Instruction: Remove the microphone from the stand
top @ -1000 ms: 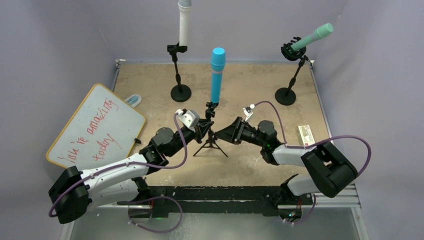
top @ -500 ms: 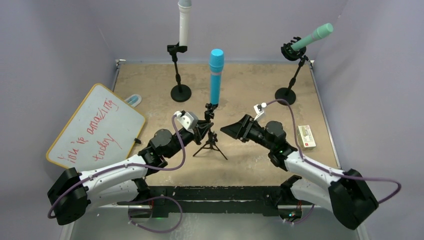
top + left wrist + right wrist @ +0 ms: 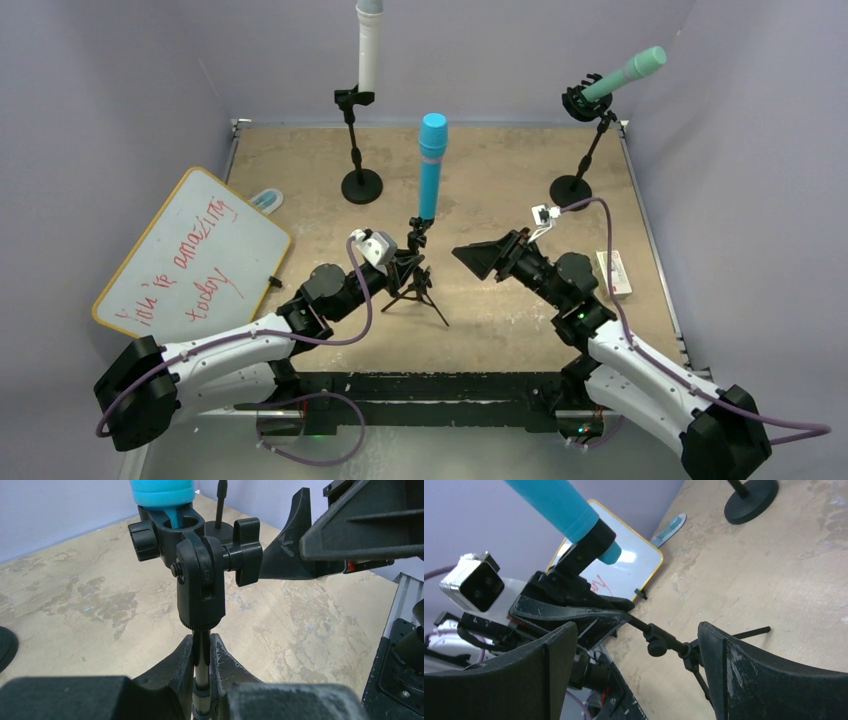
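A blue microphone (image 3: 431, 165) stands upright in the black clip of a small tripod stand (image 3: 418, 285) at mid-table. My left gripper (image 3: 405, 265) is shut on the stand's thin pole, just under the clip joint; the left wrist view shows both fingers pressed against the pole (image 3: 201, 640), with the microphone's base (image 3: 162, 490) in the clip above. My right gripper (image 3: 472, 258) hovers to the right of the stand, open wide and holding nothing. In the right wrist view the right gripper (image 3: 636, 627) frames the stand's pole (image 3: 664, 642), apart from it, and the microphone (image 3: 559, 505) shows at upper left.
A white microphone (image 3: 368, 50) on a round-base stand (image 3: 362, 186) is at the back left. A green microphone (image 3: 625, 75) on a tilted stand (image 3: 571, 192) is at the back right. A whiteboard (image 3: 190, 250) lies left, a small box (image 3: 613, 272) right.
My right gripper opened wide and drew back to the right, away from the stand. The stand and microphone shifted slightly toward the near edge in the left gripper's hold.
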Motion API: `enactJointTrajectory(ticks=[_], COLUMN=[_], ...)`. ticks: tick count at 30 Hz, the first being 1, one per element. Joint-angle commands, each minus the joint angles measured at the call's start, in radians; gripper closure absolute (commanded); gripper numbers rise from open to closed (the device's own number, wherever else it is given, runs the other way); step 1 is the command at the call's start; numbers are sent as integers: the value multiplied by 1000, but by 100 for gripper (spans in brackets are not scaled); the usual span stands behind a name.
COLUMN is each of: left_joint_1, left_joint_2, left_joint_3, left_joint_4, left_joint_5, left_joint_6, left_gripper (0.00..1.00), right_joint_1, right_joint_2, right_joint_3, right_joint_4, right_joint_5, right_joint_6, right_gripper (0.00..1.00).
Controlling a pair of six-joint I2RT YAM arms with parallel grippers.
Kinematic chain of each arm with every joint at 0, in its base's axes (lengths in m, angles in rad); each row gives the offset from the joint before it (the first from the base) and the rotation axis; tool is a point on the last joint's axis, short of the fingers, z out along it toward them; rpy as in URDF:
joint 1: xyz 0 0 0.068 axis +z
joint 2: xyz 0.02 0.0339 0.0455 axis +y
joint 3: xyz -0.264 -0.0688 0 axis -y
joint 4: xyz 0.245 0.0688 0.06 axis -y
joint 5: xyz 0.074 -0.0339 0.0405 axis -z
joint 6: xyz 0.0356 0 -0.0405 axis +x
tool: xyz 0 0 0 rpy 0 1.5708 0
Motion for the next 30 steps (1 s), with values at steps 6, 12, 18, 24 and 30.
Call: enactJointTrajectory(ticks=[6, 12, 18, 24, 30], left_joint_1=[-3, -3, -3, -3, -3], left_joint_2=[-6, 3, 7, 4, -2], left_joint_3=[-16, -17, -21, -21, -11], left_joint_4=[15, 2, -20, -33, -43], left_joint_5=[16, 29, 47, 46, 46], left_joint_6=[-10, -10, -22, -32, -41], left_gripper=[97, 89, 82, 79, 73], right_joint_1=[-1, -1, -2, -1, -1], right_joint_2=[120, 148, 217, 258, 258], right_joint_3=[114, 138, 177, 150, 129], right_joint_4=[23, 34, 16, 46, 69], right_joint_5=[-169, -171, -197, -217, -212], right_joint_6=[-70, -56, -53, -24, -6], right_gripper=[6, 3, 4, 4, 4])
